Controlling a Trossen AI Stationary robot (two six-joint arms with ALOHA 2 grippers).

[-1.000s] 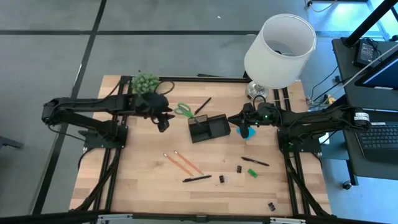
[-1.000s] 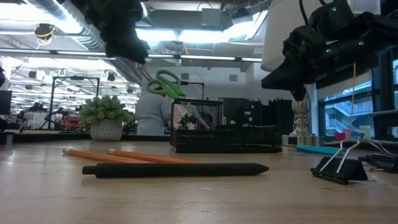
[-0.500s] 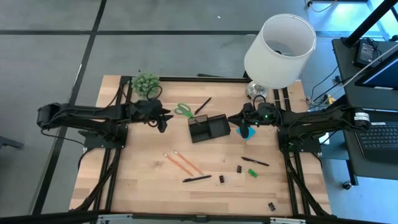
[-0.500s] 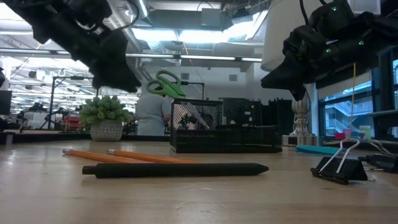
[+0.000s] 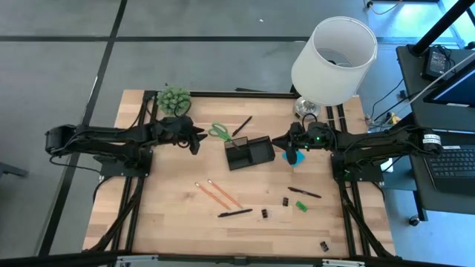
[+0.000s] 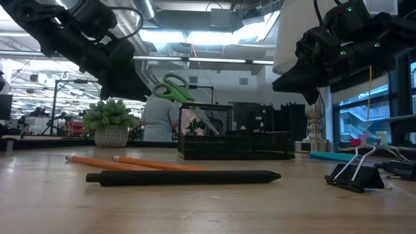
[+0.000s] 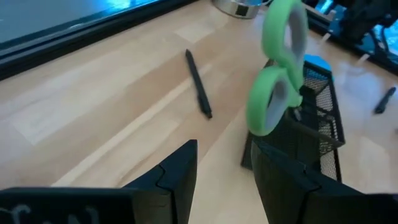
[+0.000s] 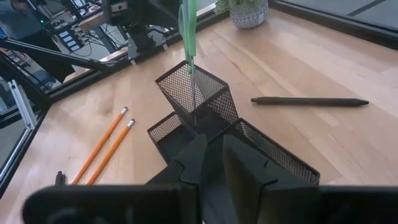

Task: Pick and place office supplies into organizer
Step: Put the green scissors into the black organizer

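the scissors (image 5: 219, 132) are seen standing in the tall cup of the organizer (image 5: 249, 153), green handles up, so that one thing is judged done. nothing else can be seen inside the organizer.

much is left on the table (image 5: 171, 222). two pencils (image 5: 217, 194) lie side by side in front of the organizer, with a black pen (image 5: 234, 213) near them. another pen (image 5: 241, 126) lies behind the organizer, and a third (image 5: 305, 193) lies toward the right side. small clips (image 5: 264, 213) and a green piece (image 5: 300, 205) are spread near the front. a blue pad (image 5: 294, 158) lies just beside the organizer, under the right claw (image 5: 286, 143).

the left claw (image 5: 194, 140) is held in the air beside the scissors, a little open and holding nothing. the right claw is held above the organizer's right end, almost shut, with nothing in it.
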